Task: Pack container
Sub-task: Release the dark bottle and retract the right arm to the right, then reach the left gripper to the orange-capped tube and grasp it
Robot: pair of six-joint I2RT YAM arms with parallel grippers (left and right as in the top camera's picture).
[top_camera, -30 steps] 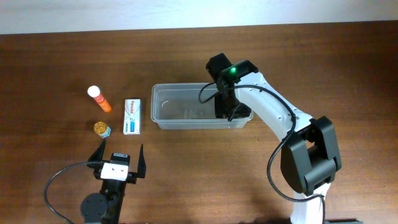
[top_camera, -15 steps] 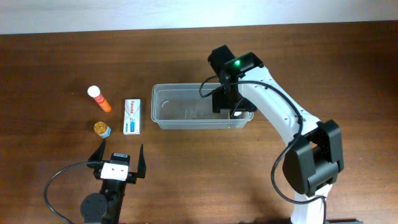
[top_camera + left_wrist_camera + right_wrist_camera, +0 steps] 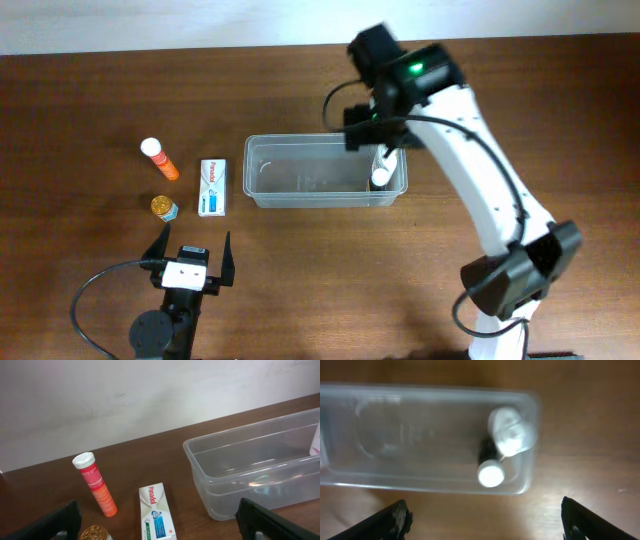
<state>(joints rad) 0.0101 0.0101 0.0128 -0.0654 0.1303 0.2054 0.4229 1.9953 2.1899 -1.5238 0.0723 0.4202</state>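
The clear container point(image 3: 300, 141) lies mid-table. At its right end stand two small bottles: a white one point(image 3: 510, 432) and a dark one with a white cap point(image 3: 491, 473); the overhead view shows them as a white patch point(image 3: 381, 172). My right gripper point(image 3: 372, 128) is open and empty, raised above the tub's back right corner; in its wrist view the right gripper point(image 3: 485, 525) looks down on the container point(image 3: 420, 391). My left gripper point(image 3: 190, 252) is open and empty near the front edge, facing the container point(image 3: 240, 436).
Left of the tub lie an orange tube with a white cap point(image 3: 160, 160), a white Panadol box point(image 3: 212, 187) and a gold-capped jar point(image 3: 164, 207). The left wrist view shows the tube point(image 3: 95, 485), the box point(image 3: 156, 512) and the jar point(image 3: 95, 534) just ahead.
My right gripper has lifted out of the container's right end and moved back and up. The bottles stay in the container. The left arm has not moved.
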